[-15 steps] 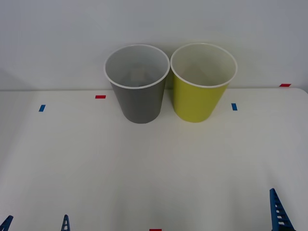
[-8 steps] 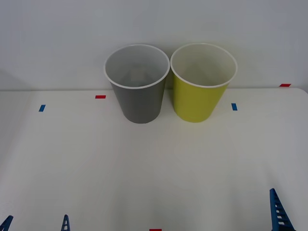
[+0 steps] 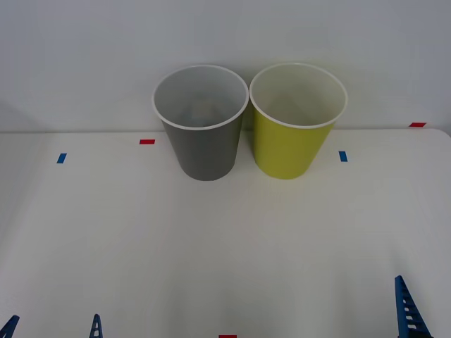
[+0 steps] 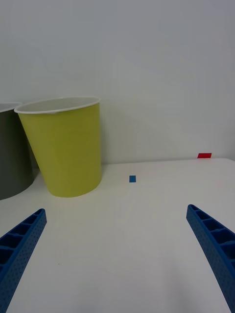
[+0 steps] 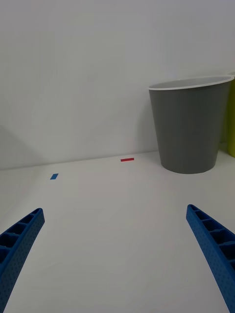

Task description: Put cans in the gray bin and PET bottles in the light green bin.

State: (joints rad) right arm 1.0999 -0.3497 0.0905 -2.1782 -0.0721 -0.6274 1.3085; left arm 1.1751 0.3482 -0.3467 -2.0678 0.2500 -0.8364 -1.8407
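Observation:
The gray bin (image 3: 204, 151) stands upright at the back middle of the white table, and its wall shows again in the left wrist view as gray bin (image 5: 188, 129). Touching it on the right is the light green bin (image 3: 289, 148), also the light green bin (image 4: 68, 146) in the right wrist view. Cans and PET bottles are out of view. My left gripper (image 5: 115, 210) is open and holds nothing, raised over the table's front left. My right gripper (image 4: 116, 210) is open too, at the front right, with one blue finger (image 3: 407, 313) showing in the front view.
Small tape marks lie on the table: red (image 3: 146, 141) and blue (image 3: 61, 158) at the left, blue (image 3: 342, 155) and red (image 3: 417, 124) at the right, red (image 3: 227, 336) at the front edge. A plain white wall rises just behind the bins.

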